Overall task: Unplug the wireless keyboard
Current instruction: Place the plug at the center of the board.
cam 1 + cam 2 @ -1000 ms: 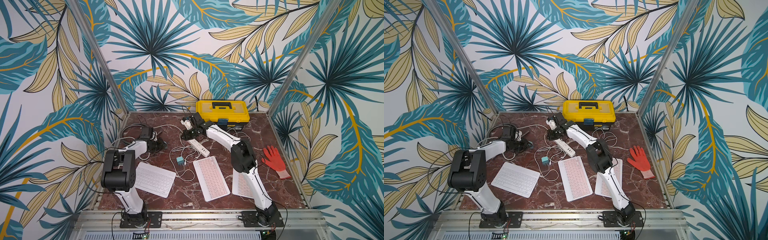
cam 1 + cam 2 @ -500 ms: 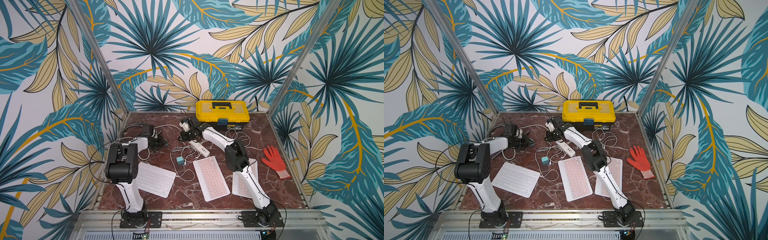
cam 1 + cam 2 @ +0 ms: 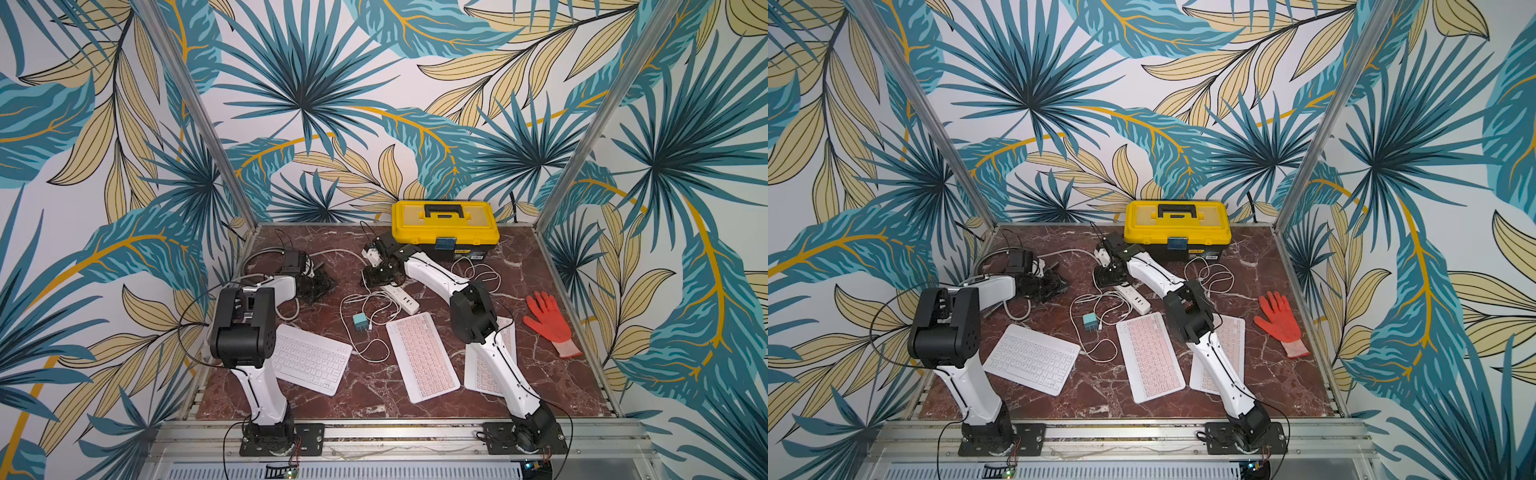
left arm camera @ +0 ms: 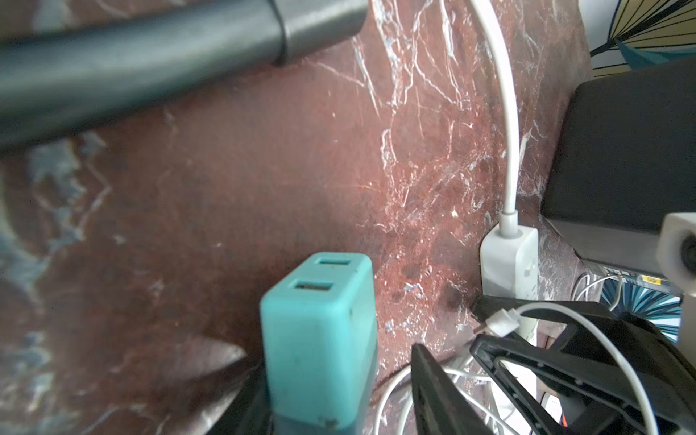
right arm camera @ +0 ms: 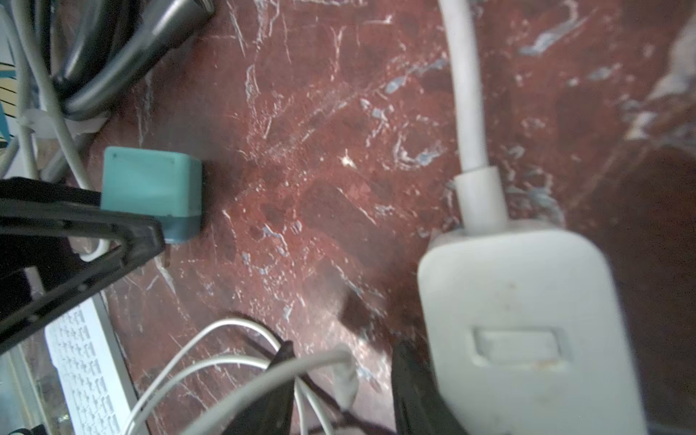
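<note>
1. The left fingers [image 4: 433, 388] stood parted around a teal two-port USB charger block [image 4: 320, 339], gripping nothing; both ports were empty.
2. The white USB cable plug [image 4: 501, 324] hung loose between the released right fingers [image 5: 410, 395].
3. The unplugging looked done. A white wireless keyboard [image 3: 309, 361] and two pink keyboards [image 3: 422, 357] lay on the marble surface [image 3: 365, 399]; whose cable it was, I could not tell.

Counter: we see a red marble counter [image 3: 1100, 390] strewn with white cables [image 3: 1072, 311].
Keyboards: we count a white keyboard [image 3: 1032, 359], a pink keyboard [image 3: 1150, 357], and a second pink keyboard [image 3: 1231, 336] partly under the right arm.
Back: a yellow toolbox [image 3: 1177, 220].
Grippers: we find the left gripper [image 3: 1054, 282] low over the counter and the right gripper [image 3: 1106, 276] at the power strip [image 3: 1136, 302].
Beside the right arm: an orange glove [image 3: 1281, 324].
</note>
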You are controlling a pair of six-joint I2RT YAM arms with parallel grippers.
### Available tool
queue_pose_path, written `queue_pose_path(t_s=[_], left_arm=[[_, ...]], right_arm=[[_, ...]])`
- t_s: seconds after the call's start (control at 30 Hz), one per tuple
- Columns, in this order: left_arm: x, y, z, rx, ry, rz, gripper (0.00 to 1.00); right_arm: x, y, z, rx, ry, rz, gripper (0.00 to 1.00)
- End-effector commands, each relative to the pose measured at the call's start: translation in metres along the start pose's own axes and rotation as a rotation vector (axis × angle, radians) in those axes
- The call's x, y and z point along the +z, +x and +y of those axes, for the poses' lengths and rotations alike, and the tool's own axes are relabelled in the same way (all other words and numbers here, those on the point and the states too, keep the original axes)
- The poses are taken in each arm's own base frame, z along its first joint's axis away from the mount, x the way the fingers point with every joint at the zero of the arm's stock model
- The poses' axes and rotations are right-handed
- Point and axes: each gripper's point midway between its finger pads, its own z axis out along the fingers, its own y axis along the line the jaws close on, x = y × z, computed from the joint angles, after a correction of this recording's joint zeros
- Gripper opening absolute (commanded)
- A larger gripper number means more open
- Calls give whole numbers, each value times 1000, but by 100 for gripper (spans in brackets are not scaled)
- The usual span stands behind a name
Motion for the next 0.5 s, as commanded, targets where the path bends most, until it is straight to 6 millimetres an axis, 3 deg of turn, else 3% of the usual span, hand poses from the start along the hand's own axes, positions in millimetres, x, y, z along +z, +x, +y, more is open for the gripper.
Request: queue_pose_path(t_s=[0.0,0.2,0.47], left_arm=[[-8,11,16,-16,-53,14,58],[-23,14,23,-16,-93,-29,62],[-58,8,10,26,-89,-131,62]], right_arm=[[-33,2,-7,-48,103,23,46],[-60,5,-11,-85,174,22,48],[-90,16,-11,-136,198,25,50]])
